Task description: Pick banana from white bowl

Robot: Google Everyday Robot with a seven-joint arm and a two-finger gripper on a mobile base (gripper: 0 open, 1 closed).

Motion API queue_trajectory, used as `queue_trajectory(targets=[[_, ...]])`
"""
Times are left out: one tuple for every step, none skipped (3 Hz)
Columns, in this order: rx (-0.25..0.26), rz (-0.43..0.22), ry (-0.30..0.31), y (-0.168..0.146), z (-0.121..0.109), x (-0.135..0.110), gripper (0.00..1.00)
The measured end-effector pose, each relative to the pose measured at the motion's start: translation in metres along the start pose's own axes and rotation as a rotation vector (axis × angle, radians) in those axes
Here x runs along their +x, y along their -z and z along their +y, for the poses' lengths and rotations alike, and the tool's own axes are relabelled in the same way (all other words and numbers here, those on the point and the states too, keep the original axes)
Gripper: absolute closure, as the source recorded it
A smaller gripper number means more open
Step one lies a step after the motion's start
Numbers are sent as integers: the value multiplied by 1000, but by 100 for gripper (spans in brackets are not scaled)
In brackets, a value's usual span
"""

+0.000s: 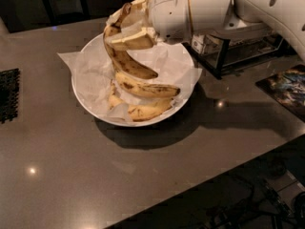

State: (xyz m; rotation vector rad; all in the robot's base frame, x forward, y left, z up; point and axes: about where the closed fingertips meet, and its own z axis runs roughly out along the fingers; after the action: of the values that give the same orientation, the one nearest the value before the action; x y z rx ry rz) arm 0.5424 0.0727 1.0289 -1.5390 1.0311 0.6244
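Observation:
The white bowl (90, 106), lined with crinkled white paper, stands on the dark table. My gripper (125, 28) hangs above the bowl's back half, shut on the curved banana (128, 63). The banana is lifted clear of the bowl's floor; its blackened stem points up past the fingers (136, 39) and its lower end hangs down to the right. Two straighter brown-spotted bananas (147, 89) lie in the bowl below it.
A black wire rack (233, 46) with items stands behind the bowl at the right. A dark mat (8, 94) lies at the left edge. A colourful flat item (286, 87) lies at the far right. The table's front edge runs diagonally at the lower right.

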Motion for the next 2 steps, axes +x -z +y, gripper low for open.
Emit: queue_trajectory(targets=[[1, -74, 43, 14, 7, -22, 100], [18, -122, 69, 32, 20, -41, 100]])
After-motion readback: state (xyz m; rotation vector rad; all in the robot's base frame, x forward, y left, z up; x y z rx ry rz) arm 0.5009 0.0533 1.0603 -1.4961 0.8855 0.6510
